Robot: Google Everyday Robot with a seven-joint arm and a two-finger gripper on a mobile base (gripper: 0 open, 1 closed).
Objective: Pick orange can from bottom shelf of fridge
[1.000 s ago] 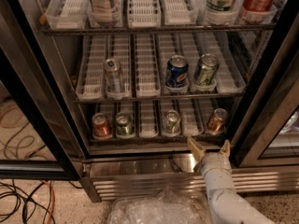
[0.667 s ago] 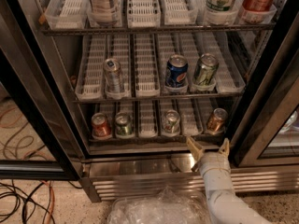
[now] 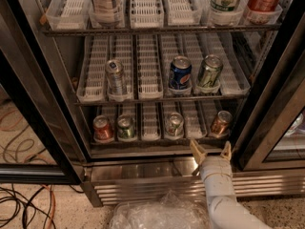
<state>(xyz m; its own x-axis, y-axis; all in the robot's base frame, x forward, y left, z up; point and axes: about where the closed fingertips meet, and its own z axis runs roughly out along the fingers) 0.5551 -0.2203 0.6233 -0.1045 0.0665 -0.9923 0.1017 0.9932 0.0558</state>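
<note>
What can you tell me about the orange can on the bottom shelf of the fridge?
The orange can is small, copper-orange and metallic-looking, with a silver top. It stands upright at the front of a lane at the right end of the bottom shelf, apart from the other cans. Nothing grips it: the gripper is just below and in front of it, jaws open, not touching.
</note>
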